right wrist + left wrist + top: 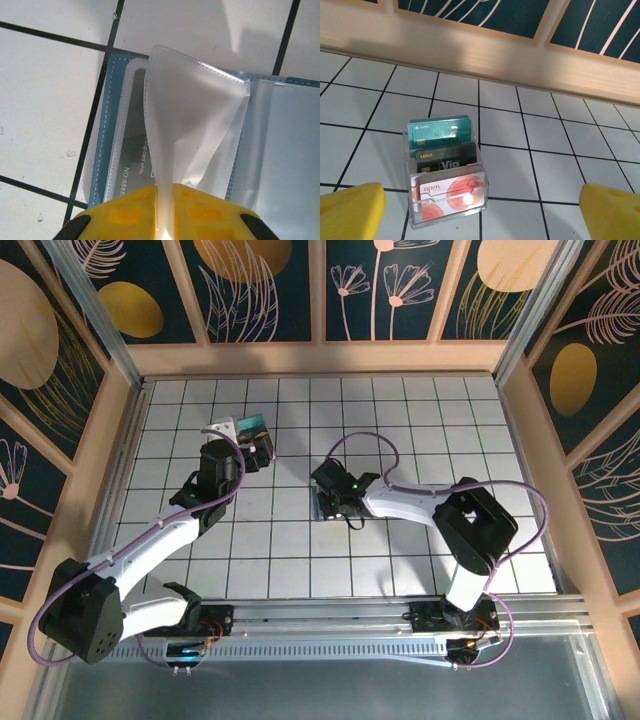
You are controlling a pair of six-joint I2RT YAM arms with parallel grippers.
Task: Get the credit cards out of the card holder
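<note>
The card holder (101, 125) lies open on the tiles, a slate-blue wallet with clear plastic sleeves inside; from above it shows under the right gripper (322, 506). My right gripper (165, 212) is shut on one clear sleeve (195, 115), which it pinches and lifts into a cone. Under that sleeve a dark grey card (132, 150) with printed numbers lies in a pocket. My left gripper (480, 207) is open, its yellow fingertips (350, 210) wide apart and holding nothing. It hovers just before a card stand, far left of the wallet (258, 448).
A clear acrylic stand (482, 192) holds teal, black and red-white cards in three tiers; it stands at the back left (240, 427). A wooden wall (485, 55) rises just behind it. White tiles lie open between the two arms (290, 530).
</note>
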